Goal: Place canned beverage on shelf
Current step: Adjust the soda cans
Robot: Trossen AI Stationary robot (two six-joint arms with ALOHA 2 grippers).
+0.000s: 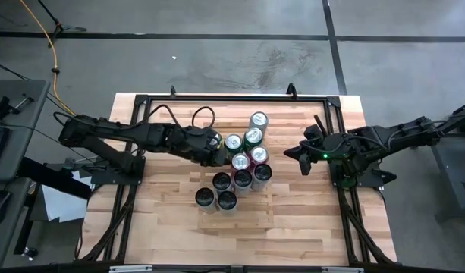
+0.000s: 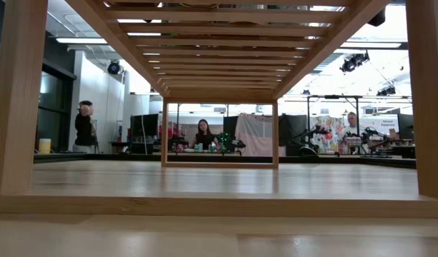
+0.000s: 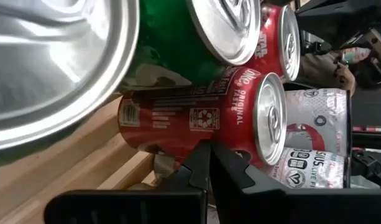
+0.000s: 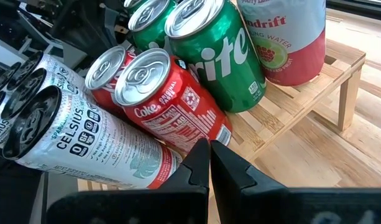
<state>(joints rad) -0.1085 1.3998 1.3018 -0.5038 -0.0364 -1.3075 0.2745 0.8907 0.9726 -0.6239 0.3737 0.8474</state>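
A cluster of several cans stands on the slatted wooden shelf (image 4: 302,99) at the table's middle: green Sprite cans (image 1: 233,142), red Coke cans (image 4: 171,99), white Celsius cans (image 4: 84,143) and a Spindrift can (image 1: 259,120). My left gripper (image 1: 219,157) is shut and points at the cluster's left side, its tips right before a red Coke can (image 3: 196,118). My right gripper (image 1: 293,152) is shut and hangs to the right of the cans, clear of them. The low view looks under the shelf's slats (image 2: 219,57) and shows neither gripper. My left gripper's shut fingertips (image 3: 202,163) stand level against the lower side of the red Coke can (image 3: 178,140), coming from the table's left. I cannot tell whether they touch it. The can stands upright on the shelf among the others.
The black arm frames (image 1: 133,174) stand on the butcher-block tabletop at both sides. Bare wood lies near the table's front edge (image 1: 240,235). Beyond the table, people sit and stand in the room (image 2: 203,134).
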